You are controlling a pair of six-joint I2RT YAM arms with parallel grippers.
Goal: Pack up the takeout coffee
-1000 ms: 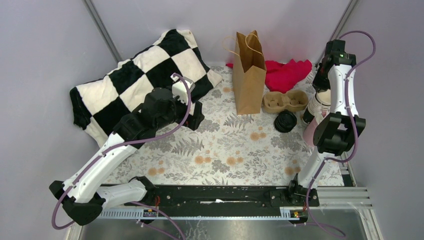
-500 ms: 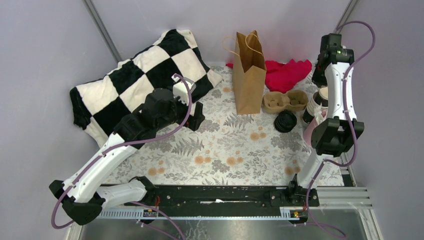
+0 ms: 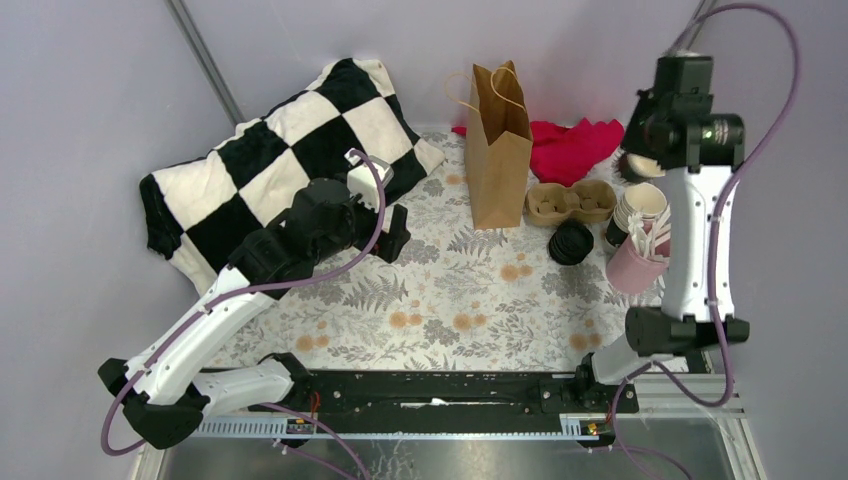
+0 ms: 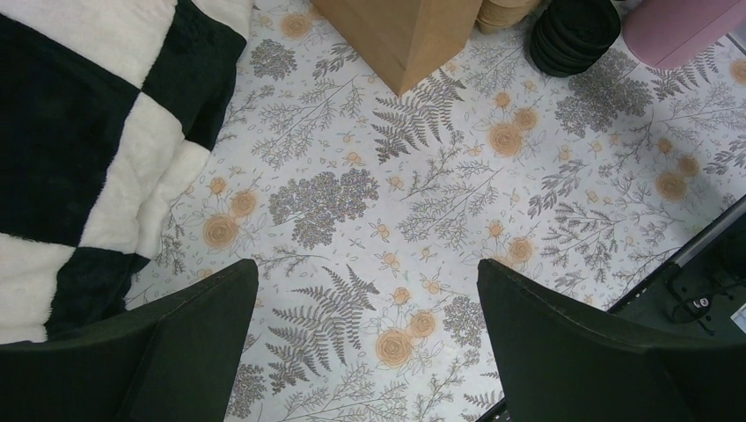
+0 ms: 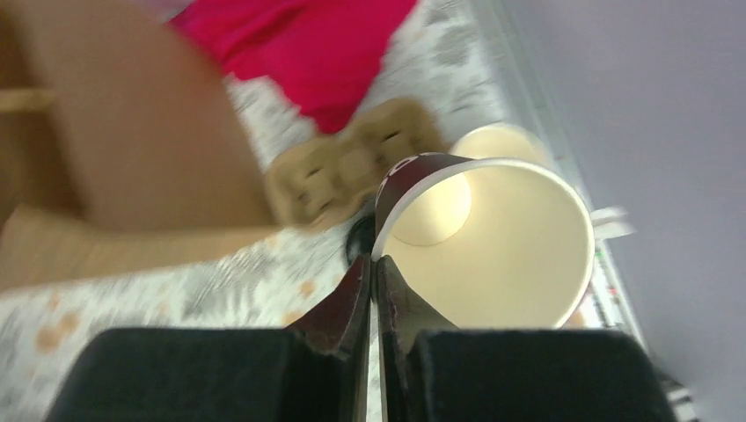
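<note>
1. Black-and-white checkered blanket (image 3: 270, 160): lies heaped well to the left of the brown paper bag (image 3: 498, 150), which stands upright on the floral tablecloth (image 3: 450, 300).

2. Left gripper (image 3: 395, 235): hangs over the cloth to the left of the bag, at the blanket's edge. Fingers are spread wide and released, with nothing between them. The wrist view shows only bare floral print in the gap.

3. Red cloth (image 3: 570, 150): crumpled behind and to the right of the bag.

4. Cardboard cup carrier (image 3: 570, 203): just beside the bag's right side. Its wells are unfilled.

5. Stack of black lids (image 3: 571, 242): right of the bag, just in front of the carrier.

6. Stack of white paper cups (image 3: 645, 200) and pink cup of stirrers (image 3: 630, 268): further right of the bag, beyond the carrier and near the enclosure wall.

7. Right gripper (image 5: 374, 264): raised off the cloth, far right of the bag. Fingers are clenched nearly together on the rim of one coffee cup (image 5: 528, 255), one finger inside the wall and one outside.

8. Coffee cup, condition: outer wall dark, near black with a maroon cast, carrying a pale mark too blurred to read. The inside is cream and the rim is rolled. It has no lid and holds no liquid. Its mouth faces the wrist camera.

9. Coffee cup, location: held in the air to the right of the bag, past the carrier and over the white paper cups.
</note>
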